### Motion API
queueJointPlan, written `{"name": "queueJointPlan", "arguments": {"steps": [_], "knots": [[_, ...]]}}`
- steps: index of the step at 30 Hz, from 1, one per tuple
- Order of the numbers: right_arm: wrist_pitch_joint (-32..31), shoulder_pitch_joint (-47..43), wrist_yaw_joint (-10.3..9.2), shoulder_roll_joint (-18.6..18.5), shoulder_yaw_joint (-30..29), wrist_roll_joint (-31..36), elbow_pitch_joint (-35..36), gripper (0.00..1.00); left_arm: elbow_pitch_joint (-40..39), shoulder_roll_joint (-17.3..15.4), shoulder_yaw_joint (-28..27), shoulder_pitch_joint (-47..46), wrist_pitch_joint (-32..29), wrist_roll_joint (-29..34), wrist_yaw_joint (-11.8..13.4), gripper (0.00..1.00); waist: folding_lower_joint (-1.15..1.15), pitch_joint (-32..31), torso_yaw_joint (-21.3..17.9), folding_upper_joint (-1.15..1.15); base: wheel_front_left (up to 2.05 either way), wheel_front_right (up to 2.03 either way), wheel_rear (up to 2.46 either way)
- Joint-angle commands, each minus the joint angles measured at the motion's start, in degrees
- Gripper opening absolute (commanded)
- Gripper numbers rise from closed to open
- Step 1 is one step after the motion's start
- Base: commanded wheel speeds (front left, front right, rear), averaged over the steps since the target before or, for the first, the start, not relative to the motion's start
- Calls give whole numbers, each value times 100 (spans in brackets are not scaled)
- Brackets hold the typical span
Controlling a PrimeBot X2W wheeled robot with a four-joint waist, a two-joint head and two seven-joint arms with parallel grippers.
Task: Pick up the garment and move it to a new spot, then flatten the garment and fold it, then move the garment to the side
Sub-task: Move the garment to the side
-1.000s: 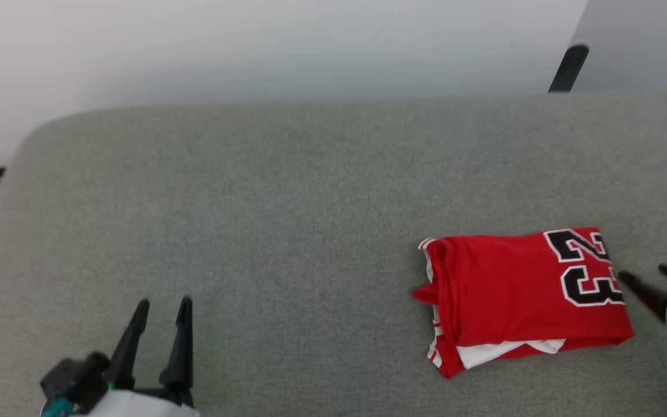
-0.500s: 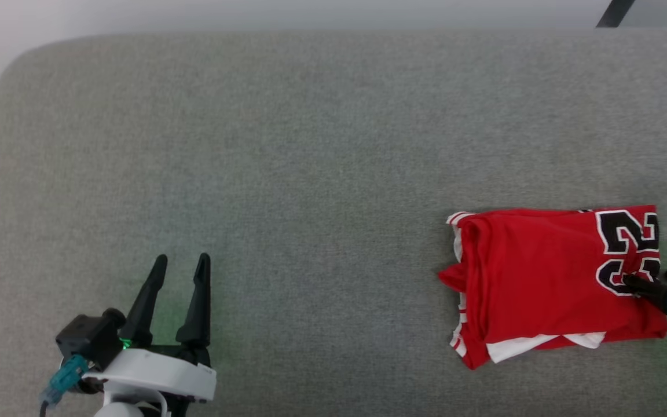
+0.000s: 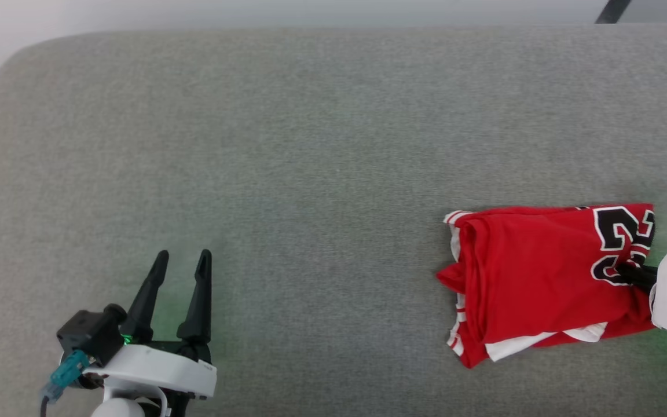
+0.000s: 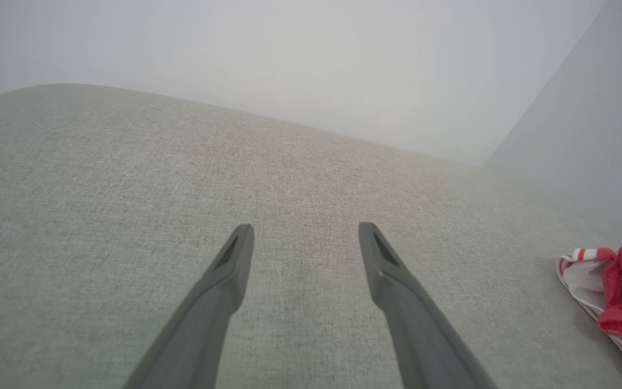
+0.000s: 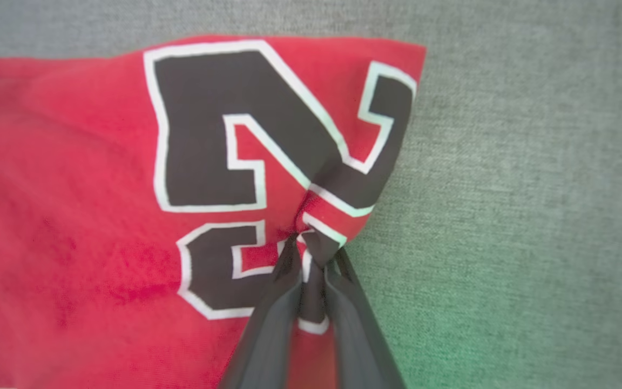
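Head view: the garment point(image 3: 530, 284), red and already folded into a compact rectangle, is seen lying on a grey padded surface point(image 3: 310, 174). The right gripper point(image 3: 629, 272) is set at the garment's right edge, with its white wrist housing just beside that edge. The left gripper point(image 3: 184, 253) is held well to the left of the garment, its fingers parted and nothing between them.

Left wrist view: the two parted fingers are pointed across bare grey fabric, and the garment's striped-trim end is seen well apart from them.

Right wrist view: the fingers are clamped on a pinch of cloth at the garment's edge, within the black number point(image 5: 246, 146), and the cloth is puckered toward the tips.

As the fold looks done, the last step, moving the garment aside, is judged to be in hand. A steady sideways pull or lift is called for, with the grip firm so the layers are not dragged open.
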State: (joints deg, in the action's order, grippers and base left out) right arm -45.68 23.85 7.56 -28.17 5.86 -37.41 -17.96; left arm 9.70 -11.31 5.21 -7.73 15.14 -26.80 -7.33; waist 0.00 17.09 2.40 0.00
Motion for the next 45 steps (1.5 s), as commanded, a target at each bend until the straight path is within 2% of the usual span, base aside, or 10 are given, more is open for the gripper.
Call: {"name": "queueJointPlan", "arguments": {"steps": [1,4,14,20,26,31,39,45], "knots": [[69,-161,-15,26,-52,-31,-138,0,-37,-22,4,2,-7,30,-22,100,0,-37,-118,0,0,0,0],[365,-151,-16,-158,-294,-56,-123,0,-76,-51,46,-2,-6,57,-21,100,0,-23,-280,0,0,0,0],[1258,292,-10,-395,-1210,154,-424,0,-469,-296,126,-228,-7,229,-18,100,0,190,-1012,0,0,0,0],[1653,790,-10,-576,-1274,546,-666,0,-948,-520,-46,-377,-7,447,-18,100,0,395,-1298,0,0,0,0],[1911,1122,-10,-715,-1387,953,-1035,0,-1344,-678,-239,-304,-7,584,-18,100,0,560,-1363,0,0,0,0],[2307,1361,-10,-721,-1392,1634,-1473,0,-1626,-815,-255,-321,-7,674,-18,100,0,746,-1351,0,0,0,0],[2882,1873,-10,-398,-1423,2349,-2250,0,-1859,-931,-259,-410,-6,793,-18,100,0,980,-1327,0,0,0,0],[3273,2211,-10,-364,-1380,2822,-2802,0,-1947,-958,-355,-464,-7,817,-18,100,0,1043,-1283,0,0,0,0]]}}
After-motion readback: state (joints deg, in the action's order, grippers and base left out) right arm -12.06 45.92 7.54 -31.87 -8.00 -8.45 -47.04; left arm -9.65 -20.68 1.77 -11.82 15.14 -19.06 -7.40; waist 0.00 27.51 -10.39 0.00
